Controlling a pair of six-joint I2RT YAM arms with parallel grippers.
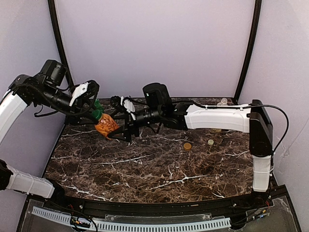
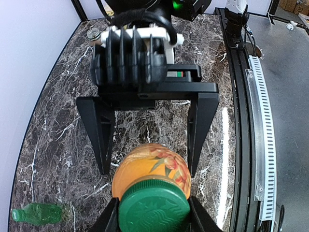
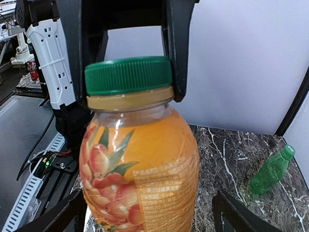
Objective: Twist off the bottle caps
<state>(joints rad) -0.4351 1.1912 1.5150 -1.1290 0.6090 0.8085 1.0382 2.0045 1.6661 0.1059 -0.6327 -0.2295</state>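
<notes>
Left wrist view, nearest first: the left fingers (image 2: 107, 222) sit closed against both sides of the green cap (image 2: 153, 205), and nothing else has hold of the orange juice bottle (image 2: 149, 166) beneath it. The cap's rim is ribbed and looks stiff, so it should give a sure purchase for twisting. The body below it is another matter. It looks like thin clear plastic under a glossy printed sleeve, and it seems filled nearly to the neck, so it is likely fairly heavy for its size, slick, and apt to dent or spin under a weak or uneven squeeze. Just past the bottle, the right fingers (image 2: 199, 130) stand spread wide on either side of it with clear gaps, gripping nothing. The best place for them looks to be the broad belly under the shoulder, pressed firmly but not so hard that it crushes. The overhead view shows the bottle tilted over the far left of the tabletop (image 2: 58, 121), but I cannot tell whether its base touches. A slim green bottle (image 2: 36, 213) lies on its side on the tabletop, well apart. Farther right lie a loose golden-brown cap (image 1: 187, 145) and a cream cap (image 1: 210, 142).
</notes>
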